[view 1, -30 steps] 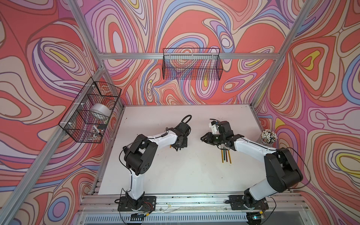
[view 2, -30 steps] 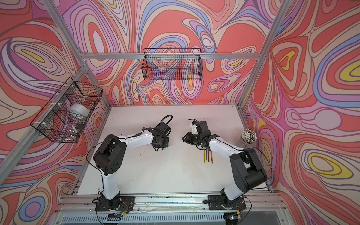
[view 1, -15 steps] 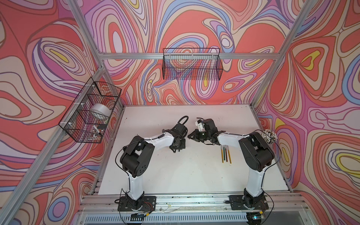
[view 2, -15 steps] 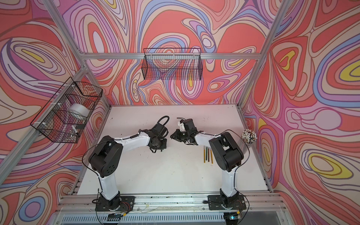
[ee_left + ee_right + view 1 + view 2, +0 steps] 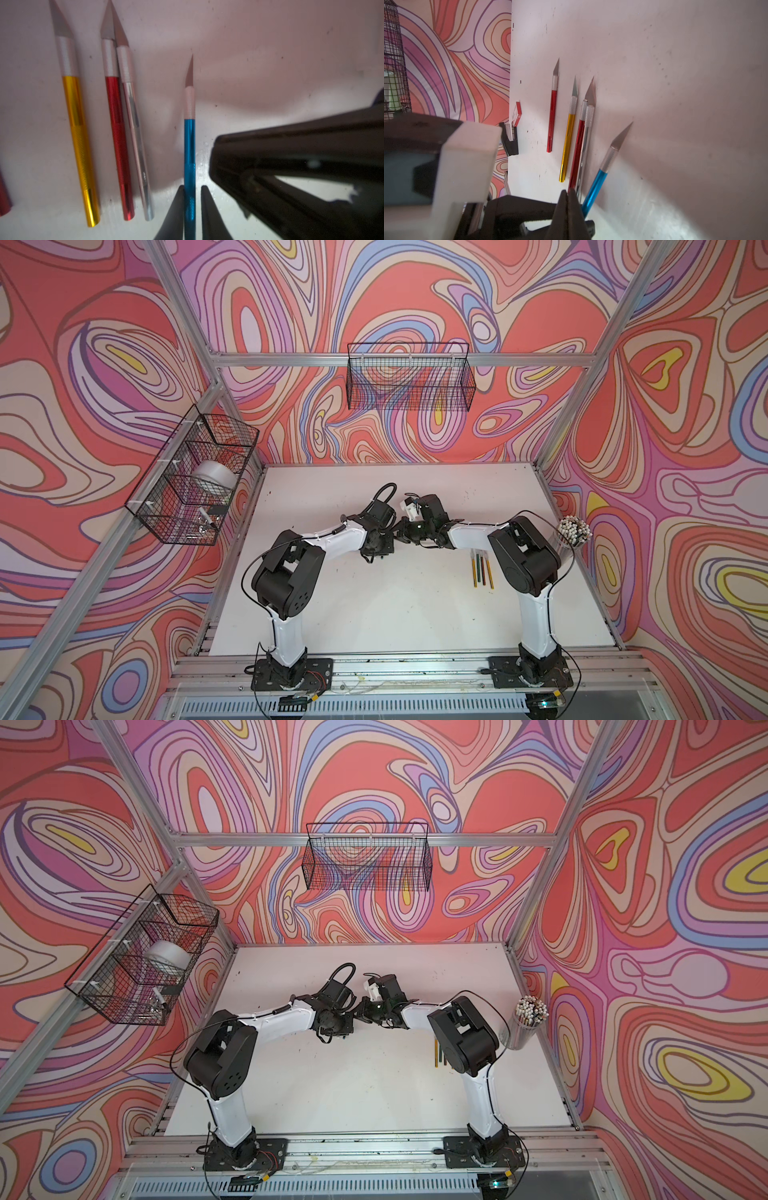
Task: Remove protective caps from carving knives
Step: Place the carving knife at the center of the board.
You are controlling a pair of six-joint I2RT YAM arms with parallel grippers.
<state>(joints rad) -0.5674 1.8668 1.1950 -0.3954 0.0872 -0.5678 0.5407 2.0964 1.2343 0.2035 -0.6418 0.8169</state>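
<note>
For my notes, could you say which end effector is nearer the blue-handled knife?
Left. The left end effector grips the blue-handled knife by its handle; the right end effector, shut, sits close beside it.

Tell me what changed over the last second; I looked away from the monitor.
The right arm swung inward from near the loose carving knives toward the centre, and the right pincer closed to shut beside the left pincer; nothing visibly taken. Unchanged: the left pincer's place and its hold on the blue carving knife, the loose carving knives, the cup of white-tipped sticks.
</note>
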